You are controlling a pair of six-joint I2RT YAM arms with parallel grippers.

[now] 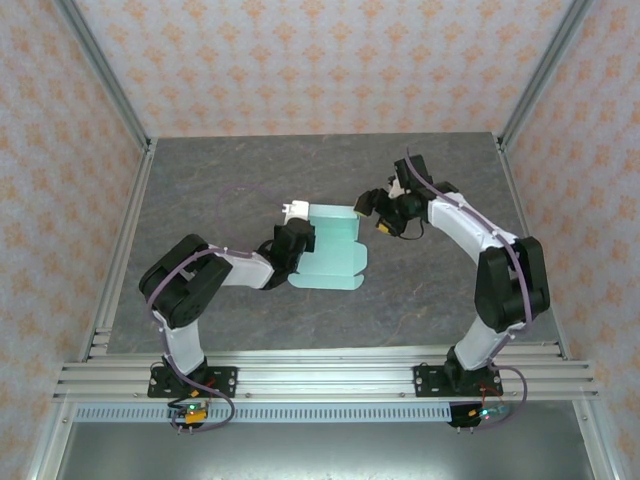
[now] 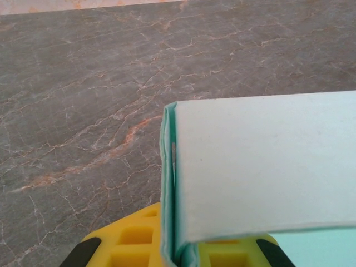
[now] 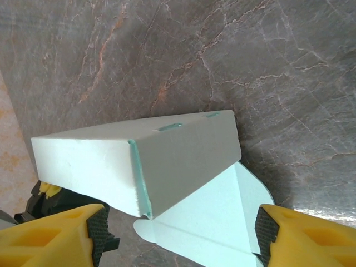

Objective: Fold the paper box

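Bright, even light — soft shadows, sharp.

Top cam sits high, above and behind the arm bases (image 1: 195, 380), tilted down and forward so the whole table (image 1: 200, 180) fits in, walls (image 1: 320, 60) too. Left wrist cam rides low just behind the left gripper (image 2: 181, 247), facing out across the table, nose right up against the paper box (image 2: 261, 167). Right wrist cam looks steeply down through the right gripper (image 3: 181, 233), a little further back. All three share the paper box and the table around it.
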